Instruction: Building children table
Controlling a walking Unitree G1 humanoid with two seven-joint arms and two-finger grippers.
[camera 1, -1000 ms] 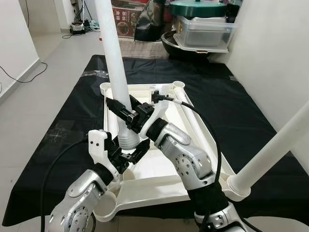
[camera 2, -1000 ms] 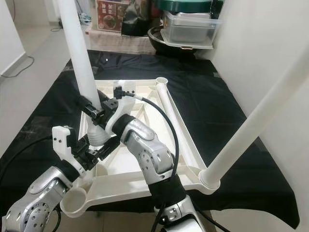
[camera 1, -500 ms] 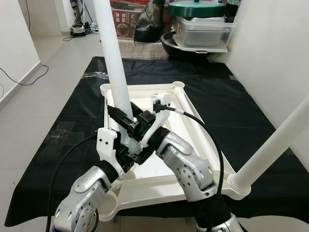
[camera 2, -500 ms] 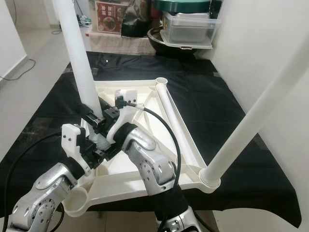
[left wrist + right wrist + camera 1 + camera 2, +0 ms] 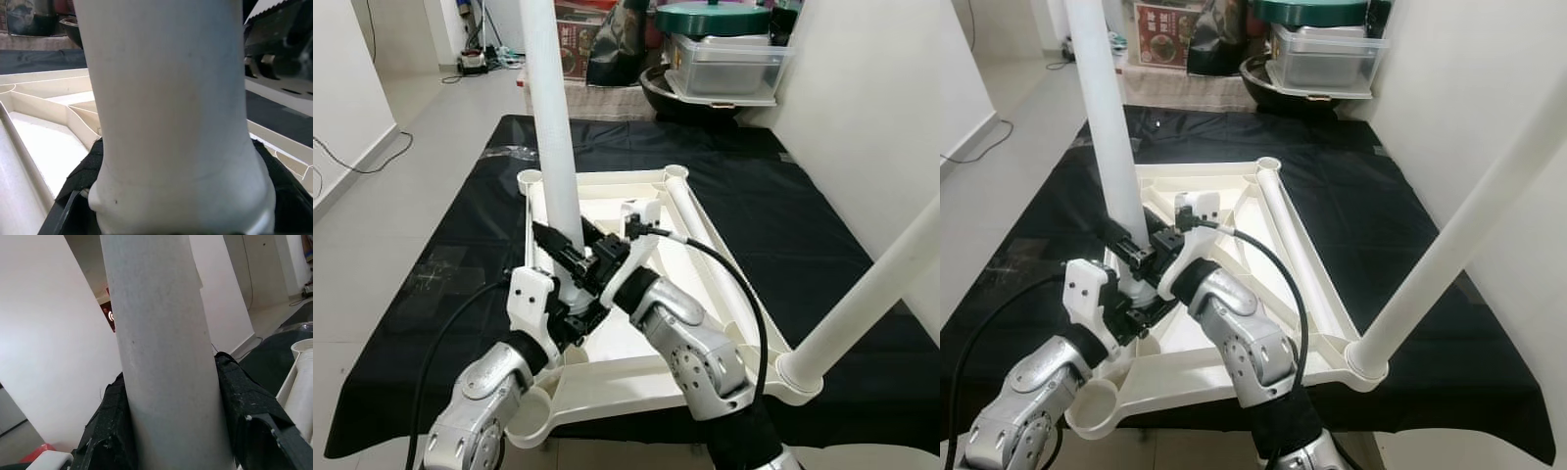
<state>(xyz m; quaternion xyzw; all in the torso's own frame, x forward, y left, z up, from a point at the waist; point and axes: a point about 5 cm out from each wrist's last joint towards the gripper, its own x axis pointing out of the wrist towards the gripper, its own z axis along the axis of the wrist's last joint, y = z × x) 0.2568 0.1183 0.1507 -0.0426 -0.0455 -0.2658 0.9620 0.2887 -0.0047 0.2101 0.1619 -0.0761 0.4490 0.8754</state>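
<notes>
A white children's table (image 5: 636, 333) lies upside down on a black mat (image 5: 783, 225). One white leg (image 5: 871, 294) stands in the near right corner socket and slants up to the right. A second white leg (image 5: 551, 127) is held nearly upright over the left side of the table. My right gripper (image 5: 570, 257) is shut on it a little above its lower end. My left gripper (image 5: 574, 313) is shut on its flared base. In the wrist views the leg (image 5: 171, 98) (image 5: 161, 357) sits between black pads (image 5: 239, 396). The near left socket (image 5: 530, 416) is open.
A white tube (image 5: 715, 255) runs along the table's right side. At the back stand a clear plastic bin with a green lid (image 5: 724, 59), a black bowl (image 5: 680, 98) and boxes. A white wall (image 5: 871, 117) is close on the right. A cable (image 5: 352, 162) lies on the floor at left.
The held leg has swung more upright. My left gripper has closed in on its base, and the right arm has shifted with the leg.
</notes>
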